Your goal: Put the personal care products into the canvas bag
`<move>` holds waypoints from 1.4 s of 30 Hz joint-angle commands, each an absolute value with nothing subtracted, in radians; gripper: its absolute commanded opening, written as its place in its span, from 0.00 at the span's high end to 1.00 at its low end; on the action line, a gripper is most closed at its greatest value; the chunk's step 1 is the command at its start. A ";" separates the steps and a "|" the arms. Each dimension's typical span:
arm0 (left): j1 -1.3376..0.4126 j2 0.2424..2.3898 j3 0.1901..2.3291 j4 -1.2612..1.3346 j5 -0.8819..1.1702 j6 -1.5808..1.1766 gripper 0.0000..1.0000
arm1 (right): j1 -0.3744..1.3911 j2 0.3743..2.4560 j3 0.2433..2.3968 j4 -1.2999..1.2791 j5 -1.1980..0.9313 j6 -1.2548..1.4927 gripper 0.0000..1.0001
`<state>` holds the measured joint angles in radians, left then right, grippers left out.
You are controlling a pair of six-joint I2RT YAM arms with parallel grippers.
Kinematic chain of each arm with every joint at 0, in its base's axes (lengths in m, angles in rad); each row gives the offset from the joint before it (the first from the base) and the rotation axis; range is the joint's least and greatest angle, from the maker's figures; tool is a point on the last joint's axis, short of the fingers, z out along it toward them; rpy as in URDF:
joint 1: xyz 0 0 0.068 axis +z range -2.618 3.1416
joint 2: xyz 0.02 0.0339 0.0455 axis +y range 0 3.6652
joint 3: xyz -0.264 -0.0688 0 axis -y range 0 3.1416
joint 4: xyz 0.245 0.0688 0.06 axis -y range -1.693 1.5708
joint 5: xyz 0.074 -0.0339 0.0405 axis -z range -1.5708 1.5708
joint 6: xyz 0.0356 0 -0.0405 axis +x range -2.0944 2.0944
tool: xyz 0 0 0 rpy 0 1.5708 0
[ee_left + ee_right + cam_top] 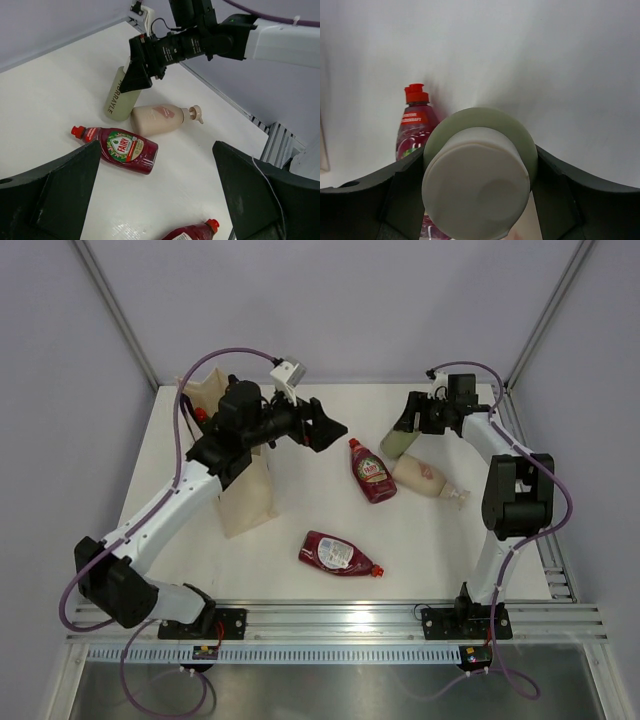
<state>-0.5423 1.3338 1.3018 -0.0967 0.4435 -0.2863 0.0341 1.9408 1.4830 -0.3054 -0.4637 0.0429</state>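
From above: the left claw, released, hovers just right of the cream canvas bag. Left wrist: the right claw clenches the pale green plastic bottle by its capped end, well right of the bag, presumably to lift it. Right wrist: its white cap fills the grip.

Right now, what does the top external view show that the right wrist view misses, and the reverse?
Only top external: the whole canvas bag, upright; the left gripper, open and empty; the beige-pink bottle; and a second dark red bottle nearer the bases. Only right wrist: the white cap end-on, with fingers against both sides. Both: the pale green bottle held by the right gripper, and the dark red bottle lying beyond it.
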 commanded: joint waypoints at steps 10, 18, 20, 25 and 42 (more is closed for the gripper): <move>-0.630 1.689 1.543 -0.121 0.328 -0.080 0.01 | 0.020 1.726 1.505 -0.215 -0.745 0.383 1.00; -0.650 1.770 1.540 -0.091 0.340 0.092 0.01 | 0.020 1.611 1.407 -0.190 -0.871 0.480 1.00; -0.653 1.773 1.522 -0.078 0.365 0.106 0.01 | 0.028 1.592 1.388 -0.195 -0.894 0.486 1.00; -0.669 1.778 1.491 -0.037 0.449 0.129 0.01 | 0.080 1.559 1.365 -0.213 -0.902 0.465 1.00; -0.724 1.784 1.447 -0.087 0.278 0.176 0.44 | 0.198 1.543 1.394 -0.225 -0.937 0.477 1.00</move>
